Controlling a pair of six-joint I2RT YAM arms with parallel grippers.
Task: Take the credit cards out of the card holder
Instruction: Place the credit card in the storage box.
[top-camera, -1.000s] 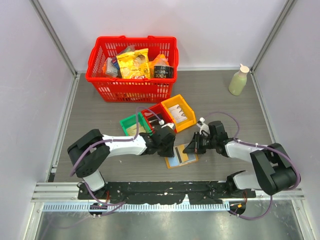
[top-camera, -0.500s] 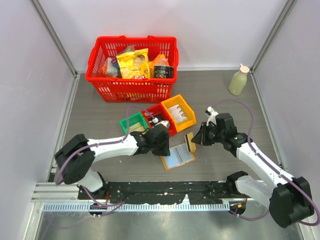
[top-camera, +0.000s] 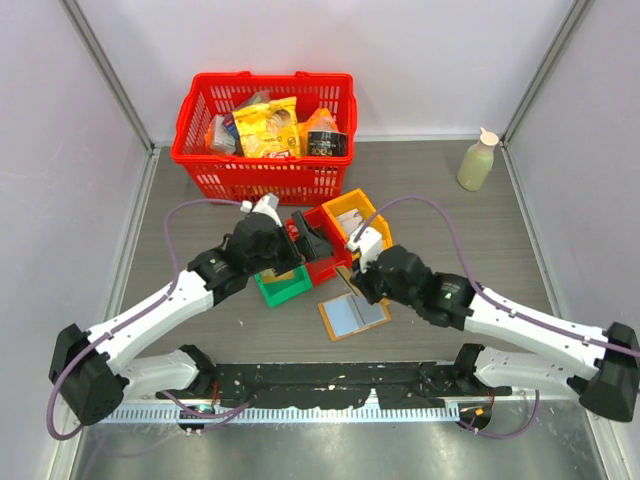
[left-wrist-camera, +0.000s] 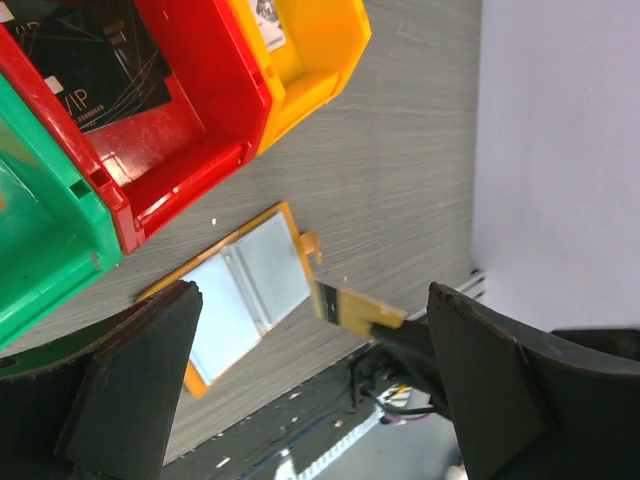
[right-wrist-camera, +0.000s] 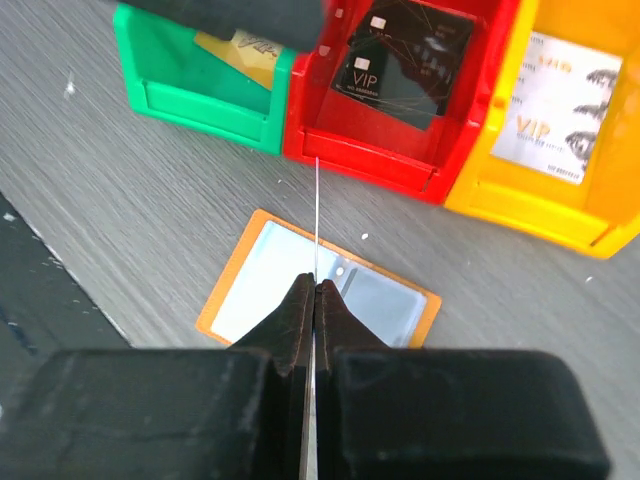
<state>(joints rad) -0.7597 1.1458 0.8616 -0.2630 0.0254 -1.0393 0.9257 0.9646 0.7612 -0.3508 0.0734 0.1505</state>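
One credit card is grasped edge-up in the right hand, fingers clenched on it, above the card holder. The card holder lies open and flat on the counter, just beside the red bin. Left hand: released, fingers spread wide, above the green bin and red bin. Black cards lie in the red bin.

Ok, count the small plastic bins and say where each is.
3, in a row by the card holder: green bin, red bin in the middle, yellow-orange bin. None seems hidden.
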